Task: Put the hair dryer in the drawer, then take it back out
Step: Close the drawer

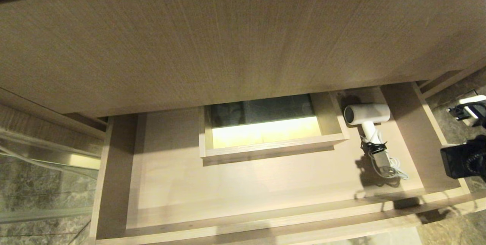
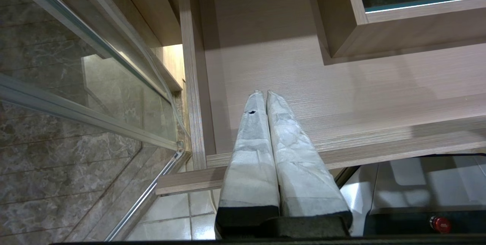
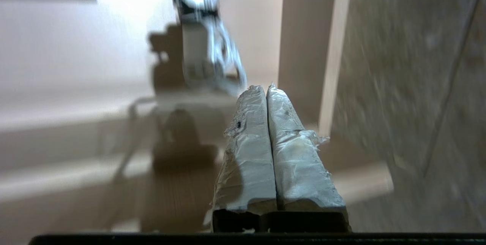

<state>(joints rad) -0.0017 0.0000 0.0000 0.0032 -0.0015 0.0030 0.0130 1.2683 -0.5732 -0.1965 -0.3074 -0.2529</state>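
The drawer (image 1: 246,184) stands pulled out, wide and shallow, in light wood grain. The white hair dryer (image 1: 366,114) lies inside at its right end, barrel toward the back and the cord bundled with a black tie toward the front. My right gripper (image 3: 265,87) is shut and holds nothing. It hangs near the drawer's right wall (image 3: 303,47), short of the blurred hair dryer handle and cord (image 3: 197,47). Only the right arm's black wrist (image 1: 463,159) shows in the head view, outside the drawer's right side. My left gripper (image 2: 264,92) is shut and empty over the drawer's left front corner (image 2: 197,123).
A boxed rectangular cut-out (image 1: 265,150) rises from the middle of the drawer floor. The cabinet's wood-grain top (image 1: 228,40) overhangs the back of the drawer. A glass panel with a metal frame (image 2: 76,85) stands to the left, over marble floor.
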